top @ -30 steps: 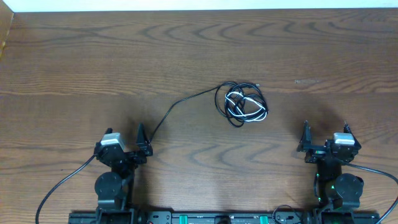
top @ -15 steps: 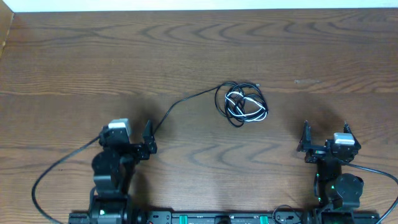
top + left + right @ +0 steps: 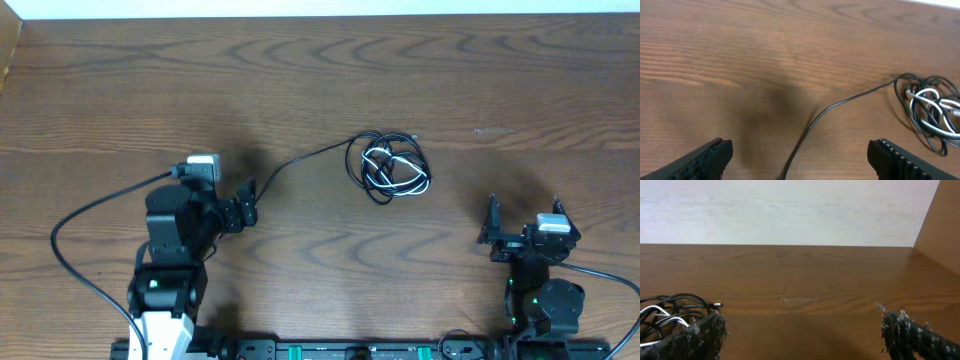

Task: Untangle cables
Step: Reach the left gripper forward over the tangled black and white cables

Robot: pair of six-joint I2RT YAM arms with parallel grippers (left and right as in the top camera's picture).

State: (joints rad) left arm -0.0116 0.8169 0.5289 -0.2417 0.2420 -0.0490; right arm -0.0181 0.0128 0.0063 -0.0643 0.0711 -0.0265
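We find the desk (image 3: 120,90) bare wood across most of the overhead view, with all the work at its centre. The left tool (image 3: 243,202) stands lower left of centre, its jaws spread wide and pinching nothing. The right tool (image 3: 523,222) sits at the lower right, well apart from the work, its jaws likewise spread and empty.

In our judgement the step in hand is the left tool's approach to the loose black tail (image 3: 300,160). In the left wrist view this tail runs up between the spread fingers. To do it well, we recommend closing squarely on the tail near its free end, low to the desk, then drawing it slowly away from the knot. The right tool should come in to pin the bundle, or the whole knot is likely to drag along.

The cables (image 3: 393,168) lie just right of centre as one compact tangle of overlapping loops. Black loops form the outer ring. The shorter white cable (image 3: 927,97) is coiled inside them. A small plug end (image 3: 716,305) projects from the top right of the tangle.
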